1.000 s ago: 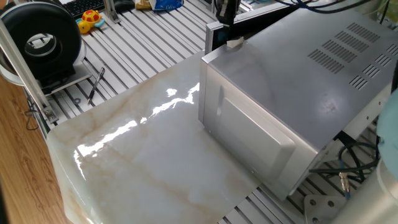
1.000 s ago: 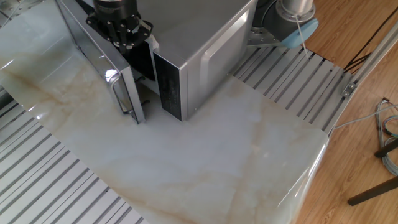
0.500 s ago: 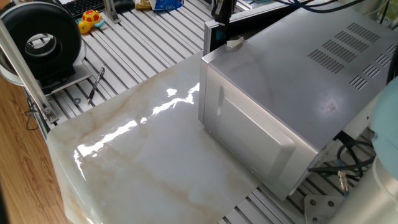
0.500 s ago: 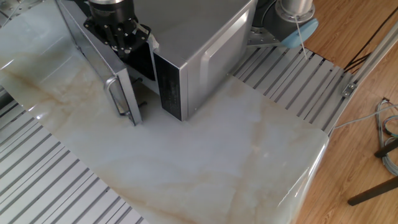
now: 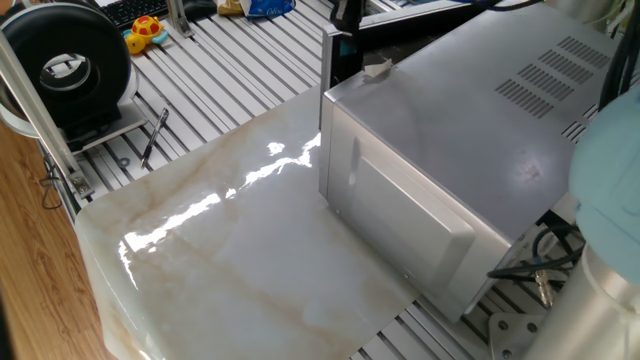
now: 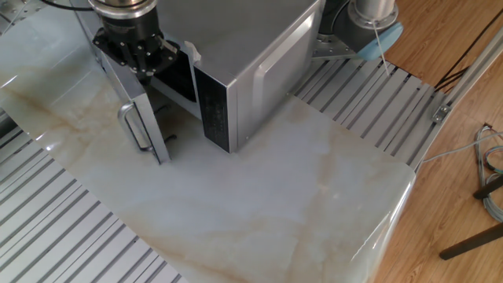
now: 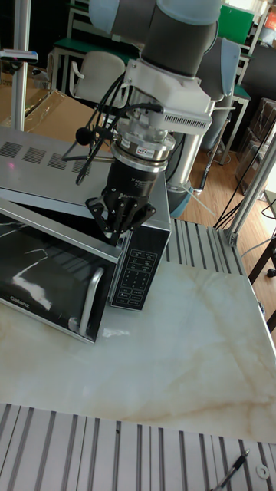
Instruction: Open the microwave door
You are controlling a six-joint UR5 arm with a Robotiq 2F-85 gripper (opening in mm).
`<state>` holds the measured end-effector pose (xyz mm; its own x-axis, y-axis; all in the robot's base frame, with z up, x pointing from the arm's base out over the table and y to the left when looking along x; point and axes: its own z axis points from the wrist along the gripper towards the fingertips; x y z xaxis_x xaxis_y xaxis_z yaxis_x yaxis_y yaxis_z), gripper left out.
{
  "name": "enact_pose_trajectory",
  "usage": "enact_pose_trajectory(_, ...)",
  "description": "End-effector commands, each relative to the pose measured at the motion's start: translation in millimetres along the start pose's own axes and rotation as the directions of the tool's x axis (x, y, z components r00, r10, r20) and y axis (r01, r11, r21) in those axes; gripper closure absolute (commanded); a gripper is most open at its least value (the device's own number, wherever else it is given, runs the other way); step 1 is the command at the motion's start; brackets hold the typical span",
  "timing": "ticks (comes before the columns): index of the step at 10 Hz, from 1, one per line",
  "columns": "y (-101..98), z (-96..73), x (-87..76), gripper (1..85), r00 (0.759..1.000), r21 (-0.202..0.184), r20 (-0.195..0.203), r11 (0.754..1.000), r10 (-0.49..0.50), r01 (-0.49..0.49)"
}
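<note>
The microwave (image 5: 470,120) is a big silver box with vent slots on top; its keypad (image 7: 138,268) faces forward in the tall fixed view. The microwave door (image 7: 46,280), dark and glassy with a silver handle (image 7: 92,301), stands partly swung out from the box (image 6: 236,71). From above, the door (image 6: 130,94) angles away from the opening and its handle (image 6: 132,130) faces outward. My gripper (image 7: 119,230) points down at the door's top edge, on its free side, with the fingers drawn together. Its tips sit in the gap behind the door. Only the door's edge (image 5: 328,55) shows past the box.
The microwave stands on a glossy marble slab (image 5: 230,250) over a slotted metal table (image 6: 71,236). A black round device (image 5: 65,65), a yellow toy (image 5: 145,30) and a pen (image 5: 155,135) lie beyond the slab. The arm's base (image 6: 369,23) stands behind the microwave.
The door has swung further out from the box over the last second. The gripper has moved the same way, staying at the door's top edge.
</note>
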<state>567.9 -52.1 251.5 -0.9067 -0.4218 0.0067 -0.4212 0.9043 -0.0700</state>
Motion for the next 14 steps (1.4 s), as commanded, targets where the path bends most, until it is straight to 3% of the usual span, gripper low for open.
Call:
enact_pose_trajectory(1, -0.4, -0.4, -5.2, 84.3, 0.998, 0.000, 0.006, 0.998, 0.063, -0.063)
enact_pose_trajectory(4, 16.3, -26.1, -0.3, 84.3, 0.994, 0.009, 0.006, 0.994, 0.111, -0.111)
enact_pose_trajectory(6, 12.3, -23.0, -18.9, 84.3, 0.993, 0.017, 0.029, 0.993, 0.112, -0.113)
enact_pose_trajectory(8, 5.4, -6.9, -45.5, 84.3, 0.992, 0.005, 0.053, 0.993, 0.116, -0.116)
enact_pose_trajectory(9, 6.4, -7.0, -47.3, 84.3, 0.988, -0.001, 0.059, 0.989, 0.145, -0.145)
enact_pose_trajectory(11, 6.7, -6.7, -41.0, 84.3, 0.982, 0.000, 0.035, 0.983, 0.186, -0.186)
enact_pose_trajectory(12, 13.2, -19.5, -30.0, 84.3, 0.979, 0.008, 0.019, 0.979, 0.202, -0.202)
enact_pose_trajectory(14, 33.6, -41.4, -17.5, 84.3, 0.976, -0.031, 0.036, 0.976, 0.214, -0.213)
